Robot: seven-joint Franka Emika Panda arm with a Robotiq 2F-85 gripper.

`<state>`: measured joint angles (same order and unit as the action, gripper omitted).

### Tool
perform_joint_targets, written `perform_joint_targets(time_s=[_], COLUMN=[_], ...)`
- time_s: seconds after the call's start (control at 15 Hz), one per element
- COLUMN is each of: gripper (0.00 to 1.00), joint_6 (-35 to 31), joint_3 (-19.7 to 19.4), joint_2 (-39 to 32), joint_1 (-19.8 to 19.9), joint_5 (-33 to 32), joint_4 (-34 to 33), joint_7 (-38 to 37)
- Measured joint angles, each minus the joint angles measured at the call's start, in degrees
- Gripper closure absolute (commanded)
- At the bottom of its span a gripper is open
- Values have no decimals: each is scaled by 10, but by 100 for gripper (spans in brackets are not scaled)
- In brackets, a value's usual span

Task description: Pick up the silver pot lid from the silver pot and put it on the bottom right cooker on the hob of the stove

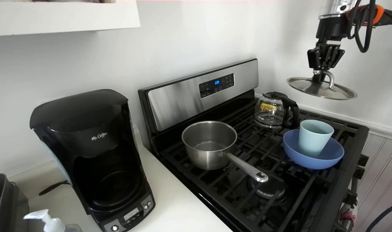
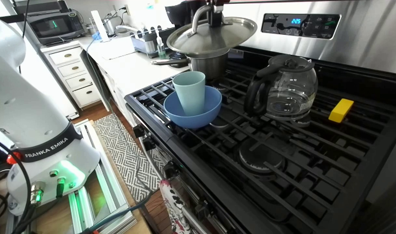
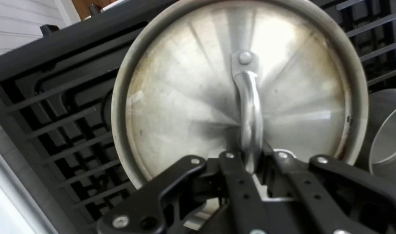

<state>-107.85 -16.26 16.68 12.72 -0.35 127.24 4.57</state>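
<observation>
The gripper [image 1: 319, 77] pinches the arched handle [image 3: 251, 113] of the silver pot lid [image 1: 327, 91]; the lid hangs in the air, slightly tilted, above the stove [image 1: 258, 146]; exactly what lies straight beneath it I cannot tell. The uncovered silver saucepan [image 1: 208, 161] stands on the stove, at the end next to the Mr. Coffee machine [image 1: 83, 122], its long handle reaching toward the front.

Between the saucepan and the stove's opposite end stand the obstacles: a blue bowl [image 1: 311, 163] near the front edge, with a pale blue cup [image 1: 315, 138] leaning inside it; behind it an upright glass carafe [image 2: 290, 92] with a black handle; beyond the carafe, a yellow block [image 2: 341, 110].

The Mr. Coffee machine sits on a white counter [image 1: 184, 203] beside the stove, a pump bottle [image 1: 54, 224] near it; a patterned towel [image 2: 175, 208] hangs at the stove's front, near the control knobs [image 2: 139, 131].
</observation>
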Motion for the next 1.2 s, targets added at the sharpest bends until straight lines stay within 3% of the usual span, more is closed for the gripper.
perform_joint_targets(time_s=[0.47,0.53,0.67,0.73,1.0,1.2], gripper=[96,85,85,96,96,96], joint_6=[-36,-41,-42,-42,-42,-48], joint_3=[-50,-54,-55,-54,-55,-66], joint_2=[-52,-62,-71,-71,-77,-108], joint_1=[58,60,61,61,62,78], joint_5=[9,18,19,19,14,-27], joint_4=[4,6,6,5,5,-4], joint_7=[-30,-30,-29,-29,-29,-19])
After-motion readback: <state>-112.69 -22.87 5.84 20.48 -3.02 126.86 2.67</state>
